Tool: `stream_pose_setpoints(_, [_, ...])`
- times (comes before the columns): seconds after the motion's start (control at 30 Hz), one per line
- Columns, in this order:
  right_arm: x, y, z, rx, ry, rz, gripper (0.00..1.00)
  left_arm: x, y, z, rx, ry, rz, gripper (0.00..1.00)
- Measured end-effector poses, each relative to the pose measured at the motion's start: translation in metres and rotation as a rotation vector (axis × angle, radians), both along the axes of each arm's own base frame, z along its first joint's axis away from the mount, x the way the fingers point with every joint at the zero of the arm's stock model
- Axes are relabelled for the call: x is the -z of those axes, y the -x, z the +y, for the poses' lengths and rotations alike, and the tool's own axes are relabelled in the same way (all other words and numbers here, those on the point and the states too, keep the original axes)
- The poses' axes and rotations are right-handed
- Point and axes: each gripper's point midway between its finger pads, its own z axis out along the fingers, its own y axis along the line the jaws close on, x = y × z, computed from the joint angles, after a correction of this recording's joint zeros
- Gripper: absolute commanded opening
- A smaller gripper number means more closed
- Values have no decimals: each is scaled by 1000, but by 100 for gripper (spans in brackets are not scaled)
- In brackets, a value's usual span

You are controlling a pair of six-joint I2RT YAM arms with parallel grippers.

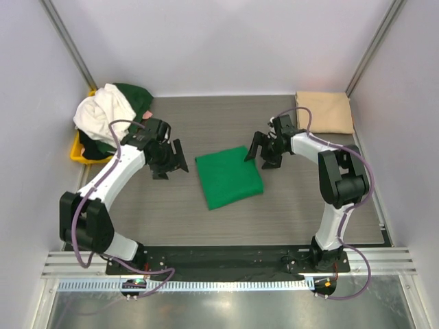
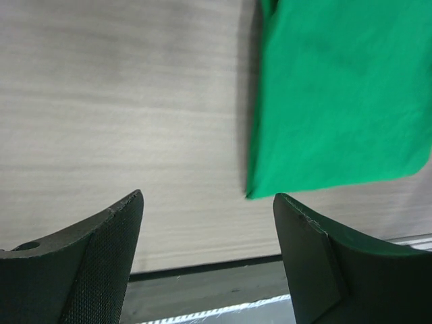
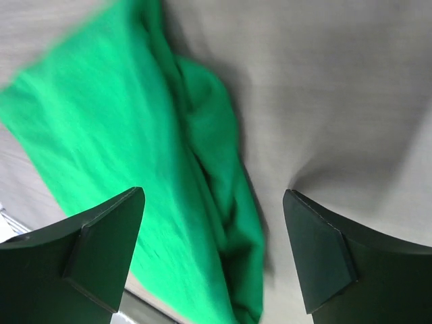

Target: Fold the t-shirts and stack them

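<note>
A bright green t-shirt (image 1: 228, 176) lies folded into a rough square in the middle of the table. My left gripper (image 1: 172, 162) hangs open just left of it, with nothing between its fingers; in the left wrist view the green t-shirt (image 2: 341, 101) shows at the upper right. My right gripper (image 1: 264, 153) stands open over the shirt's far right corner, and the right wrist view shows the green t-shirt's (image 3: 135, 169) bunched edge below the jaws. A folded tan t-shirt (image 1: 324, 112) rests at the back right. White (image 1: 103, 110) and dark green (image 1: 134, 92) t-shirts are heaped at the back left.
The heap of shirts sits in a yellow tray (image 1: 77, 149) against the left wall. Grey walls close in the table on three sides. A black strip and metal rail (image 1: 226, 264) run along the near edge by the arm bases.
</note>
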Motion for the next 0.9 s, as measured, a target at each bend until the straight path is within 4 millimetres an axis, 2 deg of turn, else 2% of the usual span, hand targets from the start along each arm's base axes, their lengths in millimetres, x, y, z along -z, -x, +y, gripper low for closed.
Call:
stream_pose_setpoints(0.07, [1,-12,6,-9,-23,-24,90,-4,14,6,3,-8,-17,78])
stream_pose_setpoints(0.17, [0,-30,21,-32,-91,-54,83,-19,30,14,3,-4,-74,78])
stream_pose_setpoints(0.27, [0,-34,38,-68,-148,-76,71,-37,41,19,4,11,-142,79])
stream_pose_setpoints(0.3, [1,-32,44,-87,-162,-82,61,-39,44,20,6,14,-154,79])
stream_pose_setpoints(0.37, [5,-24,60,-132,-196,-86,52,-40,52,22,11,15,-168,79])
stream_pose_setpoints(0.4, [8,-16,70,-166,-223,-86,41,-37,56,24,17,11,-166,79])
stream_pose_setpoints(0.47, [14,1,84,-214,-258,-69,24,-26,66,28,24,0,-152,79])
stream_pose_setpoints(0.5, [17,9,90,-235,-277,-51,8,-22,71,30,25,-7,-145,79])
stream_pose_setpoints(0.53, [19,16,94,-252,-287,-39,1,-16,75,33,28,-16,-137,79])
stream_pose_setpoints(0.63, [21,28,101,-280,-318,-11,1,-6,86,40,34,-42,-127,78])
stream_pose_setpoints(0.73, [20,25,93,-278,-310,-9,1,-12,88,43,32,-46,-158,78])
stream_pose_setpoints(0.8, [16,15,78,-266,-270,-18,1,-20,89,46,28,-48,-203,78])
stream_pose_setpoints(0.9, [0,-15,45,-231,-175,-66,1,-34,88,48,21,-37,-276,78])
